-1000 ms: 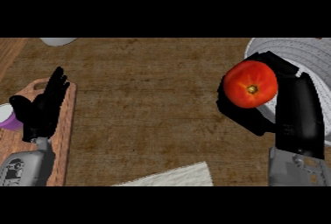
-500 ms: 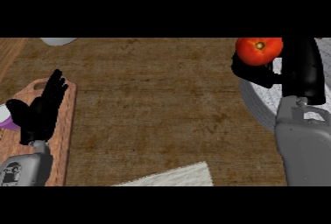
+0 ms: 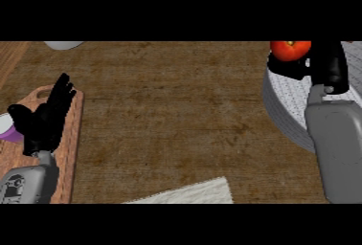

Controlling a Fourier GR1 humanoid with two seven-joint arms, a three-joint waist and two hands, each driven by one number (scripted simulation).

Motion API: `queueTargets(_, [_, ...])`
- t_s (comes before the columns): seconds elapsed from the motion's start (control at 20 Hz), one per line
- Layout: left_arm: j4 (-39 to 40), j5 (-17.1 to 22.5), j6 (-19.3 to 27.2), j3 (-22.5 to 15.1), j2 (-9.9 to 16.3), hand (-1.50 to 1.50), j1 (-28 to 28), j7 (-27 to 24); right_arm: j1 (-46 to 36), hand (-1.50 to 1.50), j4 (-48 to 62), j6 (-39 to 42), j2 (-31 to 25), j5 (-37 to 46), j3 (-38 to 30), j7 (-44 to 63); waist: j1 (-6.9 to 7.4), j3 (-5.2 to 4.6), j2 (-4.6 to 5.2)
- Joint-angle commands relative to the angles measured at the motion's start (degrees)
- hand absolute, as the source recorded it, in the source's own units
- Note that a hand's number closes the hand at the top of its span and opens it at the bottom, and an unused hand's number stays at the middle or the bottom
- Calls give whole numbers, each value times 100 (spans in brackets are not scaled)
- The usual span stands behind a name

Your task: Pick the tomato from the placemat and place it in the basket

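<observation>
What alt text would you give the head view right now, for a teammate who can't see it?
The right robot hand holds a red tomato above the pale woven basket at the right edge of the brown counter. The left robot hand rests open, fingers up, over a wooden board at the left.
</observation>
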Motion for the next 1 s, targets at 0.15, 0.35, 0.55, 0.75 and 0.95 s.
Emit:
queueTargets(0.15, [138, -81, -12, 77, 36, 0, 89, -272, -108, 150, 687, 416, -602, -667, -634, -716, -18, -1, -9])
queueTargets(0.35, [341, -10, -96, 196, 111, 0, -29, -299, -27, 150, 1119, 345, -622, -1054, -939, -1161, -26, -1, -3])
queueTargets(0.55, [382, -172, 103, 52, -78, 0, -180, -272, -207, 150, 1857, 419, -927, -1253, -1156, -1771, -11, 0, 6])
queueTargets(0.75, [20, -137, 32, -49, -80, 0, -38, -94, 21, 150, 1295, 147, -1974, 1117, 474, -2382, 85, -4, 36])
queueTargets(0.95, [87, -105, 2, -24, -58, 0, -169, -34, -275, 150, 1844, -265, -2027, 1613, 607, -2614, 66, -1, 19])
